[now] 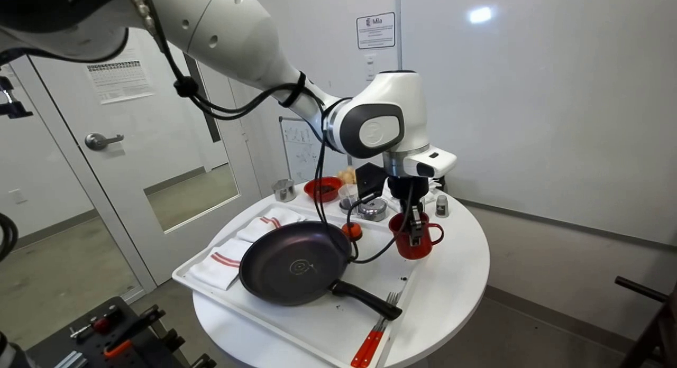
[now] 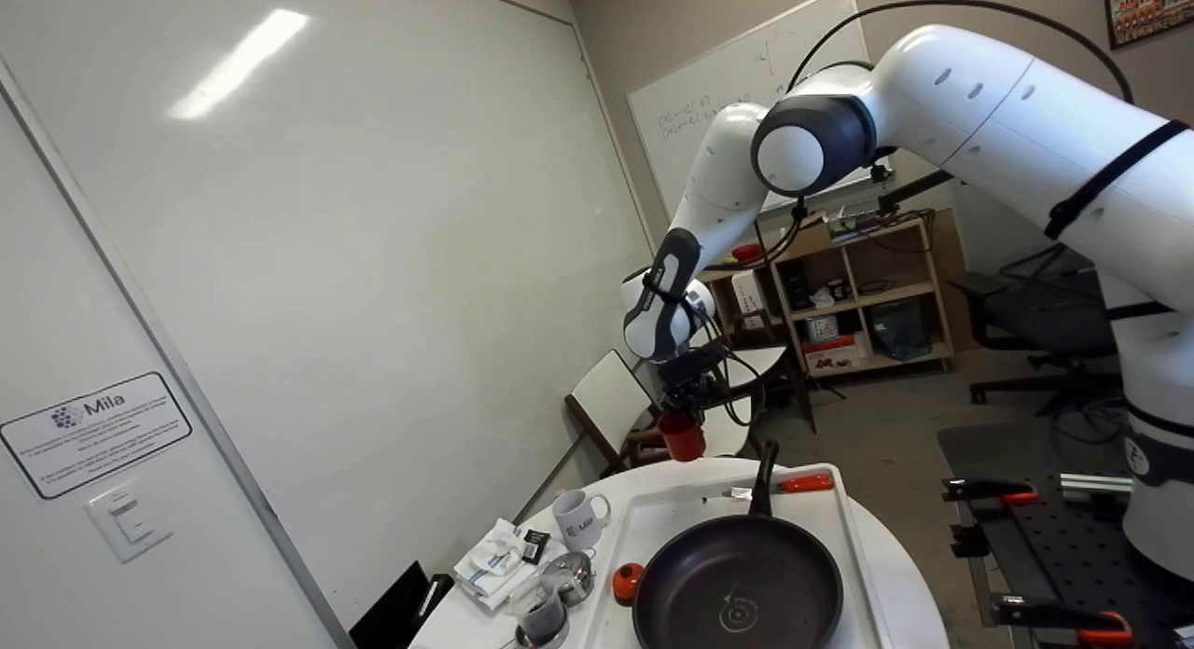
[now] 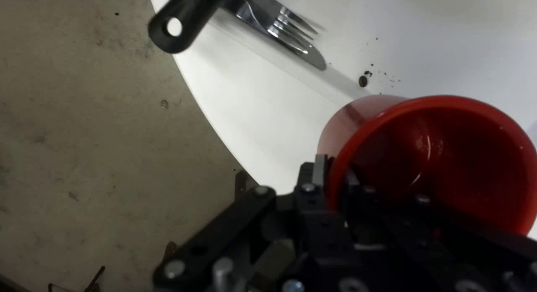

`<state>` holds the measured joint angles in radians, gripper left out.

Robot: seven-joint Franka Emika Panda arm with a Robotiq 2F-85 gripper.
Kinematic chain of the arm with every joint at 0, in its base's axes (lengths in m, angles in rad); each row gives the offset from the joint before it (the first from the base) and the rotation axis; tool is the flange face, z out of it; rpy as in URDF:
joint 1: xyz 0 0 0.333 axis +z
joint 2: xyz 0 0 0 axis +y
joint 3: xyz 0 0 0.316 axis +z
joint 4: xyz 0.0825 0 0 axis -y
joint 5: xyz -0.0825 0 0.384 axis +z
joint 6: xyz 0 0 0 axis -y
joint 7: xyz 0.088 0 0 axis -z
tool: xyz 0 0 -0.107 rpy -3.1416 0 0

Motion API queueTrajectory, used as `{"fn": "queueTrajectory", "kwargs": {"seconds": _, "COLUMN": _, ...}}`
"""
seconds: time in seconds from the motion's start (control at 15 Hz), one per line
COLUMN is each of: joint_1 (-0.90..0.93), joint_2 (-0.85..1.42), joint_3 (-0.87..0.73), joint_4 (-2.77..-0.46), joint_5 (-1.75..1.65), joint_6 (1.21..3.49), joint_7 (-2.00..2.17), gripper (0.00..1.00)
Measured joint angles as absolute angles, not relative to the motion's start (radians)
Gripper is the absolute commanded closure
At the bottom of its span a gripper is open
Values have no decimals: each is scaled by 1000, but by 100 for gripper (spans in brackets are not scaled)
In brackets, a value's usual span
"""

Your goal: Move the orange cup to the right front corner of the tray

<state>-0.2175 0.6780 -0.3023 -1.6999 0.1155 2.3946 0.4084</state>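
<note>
The orange cup (image 1: 400, 242) is a red mug with a handle. It also shows in an exterior view (image 2: 680, 438) and, mouth toward the camera, in the wrist view (image 3: 444, 153). My gripper (image 1: 416, 235) is shut on its rim, one finger inside and one outside, as the wrist view (image 3: 335, 174) shows. The cup hangs in the air over the edge of the white tray (image 1: 373, 278), near the round table's border. The tray also shows in an exterior view (image 2: 670, 502). The cup's bottom is hidden in the wrist view.
A black frying pan (image 1: 296, 267) fills the tray's middle, its handle pointing toward the fork and knife (image 1: 373, 339). Folded towels (image 1: 230, 259) and an orange round object (image 1: 351, 231) lie on the tray. A white mug (image 2: 578, 520) and a red bowl (image 1: 323, 193) stand beyond.
</note>
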Motion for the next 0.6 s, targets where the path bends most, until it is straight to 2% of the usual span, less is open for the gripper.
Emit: {"fn": "queueTrajectory", "kwargs": {"seconds": 0.6, "joint_1": -186, "joint_2": 455, "joint_3": -360, "joint_4": -2029, "joint_5": 26, "joint_6": 2504, "joint_7": 413, "gripper": 98}}
